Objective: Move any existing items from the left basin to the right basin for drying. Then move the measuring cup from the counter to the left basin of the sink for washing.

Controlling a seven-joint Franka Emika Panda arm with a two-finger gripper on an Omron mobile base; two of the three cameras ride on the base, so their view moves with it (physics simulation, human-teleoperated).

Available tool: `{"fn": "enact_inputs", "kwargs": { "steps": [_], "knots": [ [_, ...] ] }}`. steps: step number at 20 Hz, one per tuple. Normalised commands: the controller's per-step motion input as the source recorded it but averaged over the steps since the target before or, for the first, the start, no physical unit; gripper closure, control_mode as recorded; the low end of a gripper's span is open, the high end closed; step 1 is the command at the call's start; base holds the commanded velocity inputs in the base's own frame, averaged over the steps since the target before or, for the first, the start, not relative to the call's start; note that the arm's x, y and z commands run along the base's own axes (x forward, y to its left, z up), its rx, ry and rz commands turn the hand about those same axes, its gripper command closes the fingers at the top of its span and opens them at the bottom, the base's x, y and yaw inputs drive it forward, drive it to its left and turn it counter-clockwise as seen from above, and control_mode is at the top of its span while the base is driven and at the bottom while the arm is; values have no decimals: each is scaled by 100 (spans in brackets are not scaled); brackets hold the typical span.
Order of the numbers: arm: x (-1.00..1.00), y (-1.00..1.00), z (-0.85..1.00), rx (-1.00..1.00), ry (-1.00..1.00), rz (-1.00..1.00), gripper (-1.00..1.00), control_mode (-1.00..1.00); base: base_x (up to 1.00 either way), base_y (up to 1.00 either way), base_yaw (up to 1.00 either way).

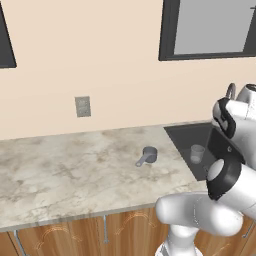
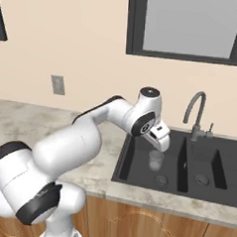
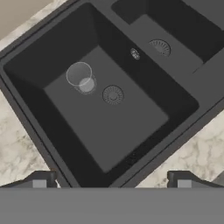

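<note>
The gripper (image 3: 111,179) hangs above the left basin (image 3: 127,131) of the black sink (image 2: 136,181), its two dark fingertips (image 3: 40,179) set wide apart with nothing between them. In the hand view a small pale grey glass-like cup (image 3: 81,78) stands upright on the basin floor at about ten o'clock from the round drain (image 3: 113,94), just beside it but not touching — well apart from the fingertips. The right basin (image 3: 175,30) lies toward one o'clock past the dividing wall, with its own drain (image 3: 159,47). In the right base view the hand (image 2: 159,135) hovers directly over the cup, and the dark grey arched tap (image 2: 195,115) rises at two o'clock from it. On the marbled counter (image 1: 60,170), in the left base view, the blue-grey measuring cup (image 1: 148,156) sits upright at nine o'clock from the sink's near corner, handle pointing toward seven o'clock — near the rim, not touching it.
</note>
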Motion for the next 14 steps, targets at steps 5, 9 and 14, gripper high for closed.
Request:
{"fn": "enact_inputs", "kwargs": {
  "steps": [5, 9, 14],
  "knots": [
    [31, 0, -47, 0, 0, -9, -100, -100, 0, 0, 0],
    [28, -1, -36, 0, 0, -10, -100, -100, 0, 0, 0],
    [22, 0, -29, 0, 0, -10, -100, -100, 0, 0, 0]
  ]
}}
